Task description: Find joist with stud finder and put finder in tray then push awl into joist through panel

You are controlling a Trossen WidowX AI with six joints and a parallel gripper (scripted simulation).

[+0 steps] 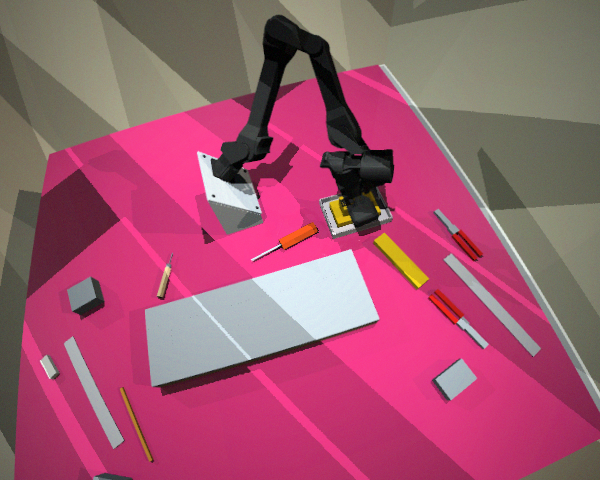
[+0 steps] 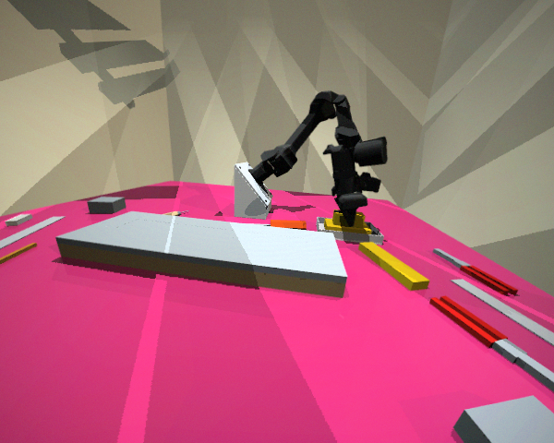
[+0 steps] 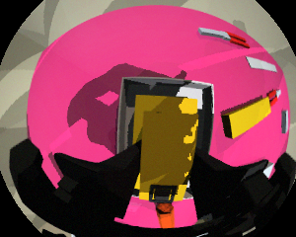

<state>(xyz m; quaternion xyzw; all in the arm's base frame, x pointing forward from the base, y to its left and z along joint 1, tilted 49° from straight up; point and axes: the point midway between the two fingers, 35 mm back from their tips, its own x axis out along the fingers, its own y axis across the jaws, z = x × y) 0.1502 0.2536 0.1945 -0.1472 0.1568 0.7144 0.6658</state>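
The yellow stud finder lies in the small grey tray at the back right of the table. My gripper is down in the tray with its fingers closed on the stud finder's sides. The awl, with a pale wooden handle and a thin metal shaft, lies flat on the table behind the panel's left end. The long grey floor panel lies in front of both, with no hole that I can see.
A yellow bar lies right of the panel. Red-handled tools and a grey strip lie farther right. An orange-handled screwdriver, grey blocks, a strip and a pencil lie around.
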